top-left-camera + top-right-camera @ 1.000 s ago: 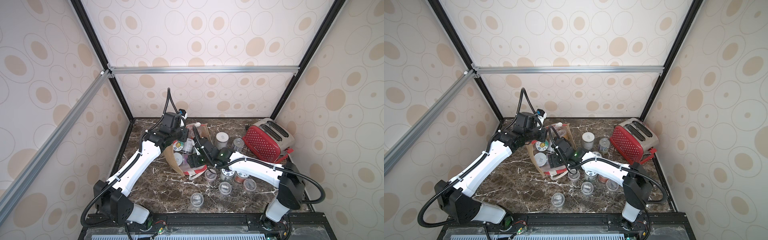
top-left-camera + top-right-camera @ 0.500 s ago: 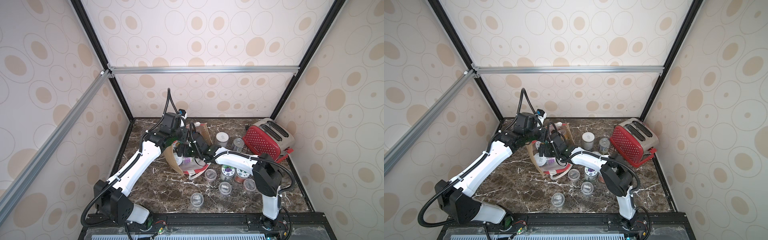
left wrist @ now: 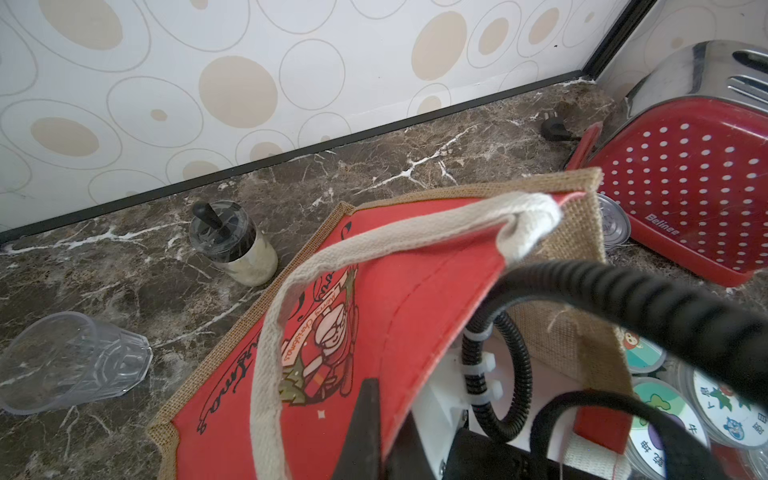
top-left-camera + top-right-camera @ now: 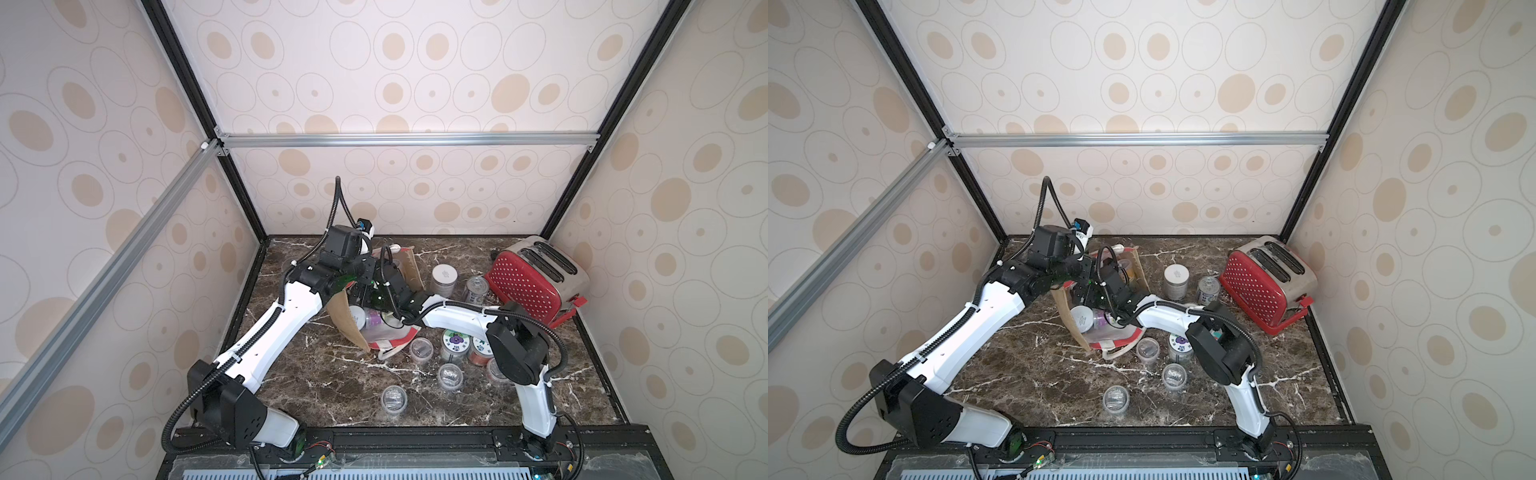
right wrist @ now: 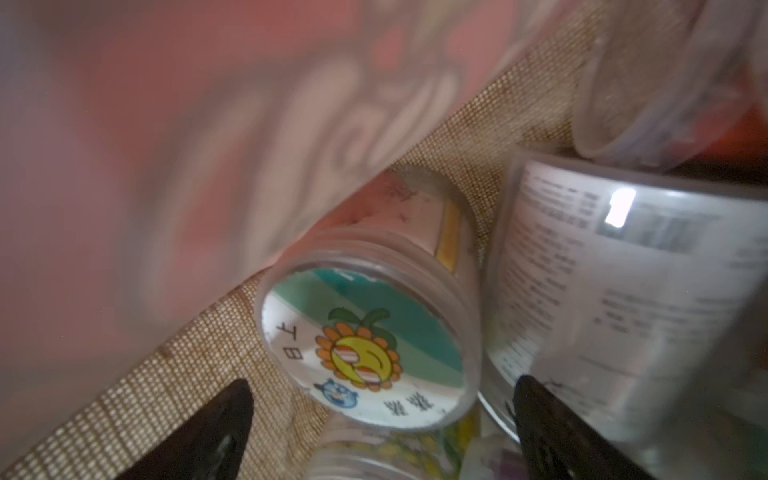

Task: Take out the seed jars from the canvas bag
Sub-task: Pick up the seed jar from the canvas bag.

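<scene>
The canvas bag (image 4: 345, 320) lies on its side on the marble top, mouth toward the front right. My left gripper (image 3: 388, 415) is shut on the edge of its red panel (image 3: 374, 291) and holds that panel lifted. My right gripper (image 5: 382, 384) is inside the bag, open, with its fingers on either side of a sunflower-sticker seed jar (image 5: 365, 349) without touching it. A label-wrapped jar (image 5: 602, 291) lies against that one. A white-lidded jar (image 4: 357, 316) shows in the bag's mouth. Several seed jars stand outside, such as a cartoon-lidded jar (image 4: 456, 341) and a small clear cup (image 4: 393, 398).
A red dotted toaster (image 4: 536, 278) stands at the back right, with a white-lidded jar (image 4: 444, 279) and another jar (image 4: 476, 289) beside it. Behind the bag are a black-topped shaker (image 3: 232, 245) and a clear glass (image 3: 70, 361) lying on its side.
My right arm has moved on from the bag's mouth and pushed its gripper deeper into the bag, its jaws opening wide. The left arm keeps the panel lifted.
</scene>
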